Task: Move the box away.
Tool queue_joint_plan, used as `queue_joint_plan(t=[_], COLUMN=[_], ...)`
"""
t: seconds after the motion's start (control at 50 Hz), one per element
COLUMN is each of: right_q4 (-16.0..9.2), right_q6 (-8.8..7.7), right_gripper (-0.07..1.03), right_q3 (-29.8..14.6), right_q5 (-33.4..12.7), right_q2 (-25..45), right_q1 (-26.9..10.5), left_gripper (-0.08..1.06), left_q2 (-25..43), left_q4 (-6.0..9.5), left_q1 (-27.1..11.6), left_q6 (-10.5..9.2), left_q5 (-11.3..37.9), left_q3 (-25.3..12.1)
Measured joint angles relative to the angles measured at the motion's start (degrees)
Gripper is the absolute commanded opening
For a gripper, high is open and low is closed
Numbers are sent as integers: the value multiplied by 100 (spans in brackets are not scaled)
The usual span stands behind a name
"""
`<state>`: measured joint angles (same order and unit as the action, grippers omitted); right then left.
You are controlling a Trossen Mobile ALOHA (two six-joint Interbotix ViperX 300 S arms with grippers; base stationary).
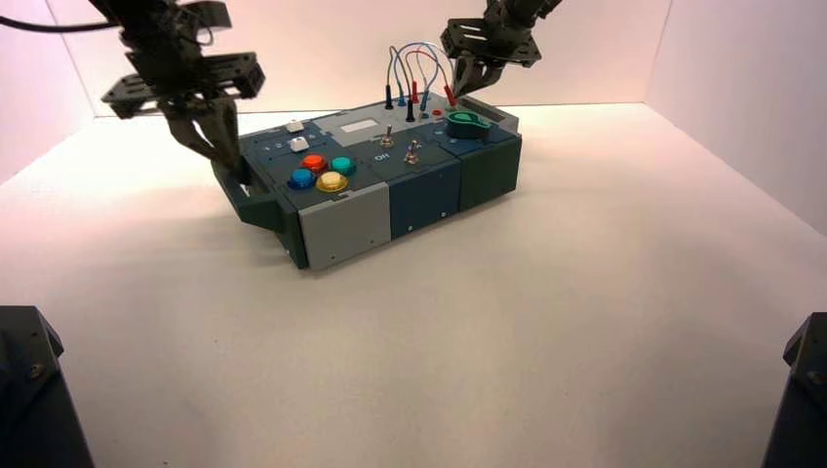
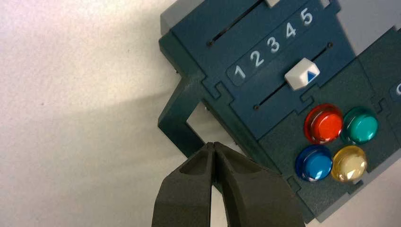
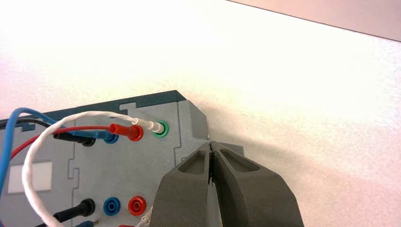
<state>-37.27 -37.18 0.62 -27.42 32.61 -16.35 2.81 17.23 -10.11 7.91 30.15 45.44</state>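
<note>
The box (image 1: pixel 424 200) lies turned on the white table, its long dark teal-and-grey body bearing red (image 1: pixel 314 162), green (image 1: pixel 342 165), blue (image 1: pixel 301 178) and yellow (image 1: pixel 332 181) buttons, toggle switches (image 1: pixel 387 136), a green knob (image 1: pixel 469 123) and looped wires (image 1: pixel 410 63). My left gripper (image 1: pixel 229 161) is shut at the box's left end. In the left wrist view its tips (image 2: pixel 213 144) rest against the bar of the end handle (image 2: pixel 177 118). My right gripper (image 1: pixel 468 86) is shut at the far right end, tips (image 3: pixel 210 144) at the edge of the grey jack panel (image 3: pixel 118 161).
White walls close the table at the back and both sides. Dark arm bases (image 1: pixel 29 390) (image 1: pixel 800 390) fill the near corners. A white slider cap (image 2: pixel 301 74) sits beside the numbers 1 to 5. Open tabletop lies beyond the box (image 3: pixel 307 94).
</note>
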Motion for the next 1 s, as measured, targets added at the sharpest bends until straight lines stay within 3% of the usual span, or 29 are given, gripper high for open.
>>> queue_joint_plan(t=[0.58,1.0], right_q4=[9,9], right_q6=[-18,-26], right_gripper=[-2,-2], right_q3=[62,62], right_q5=[-9,-9], right_q2=[-70,-149], right_q1=[-26,-18], left_gripper=[-3,-3], left_q2=[466,940], left_q4=[-70,-114], left_q1=[123,211], left_q6=[18,79], left_q5=[-149,9], left_q3=[-343,-1072])
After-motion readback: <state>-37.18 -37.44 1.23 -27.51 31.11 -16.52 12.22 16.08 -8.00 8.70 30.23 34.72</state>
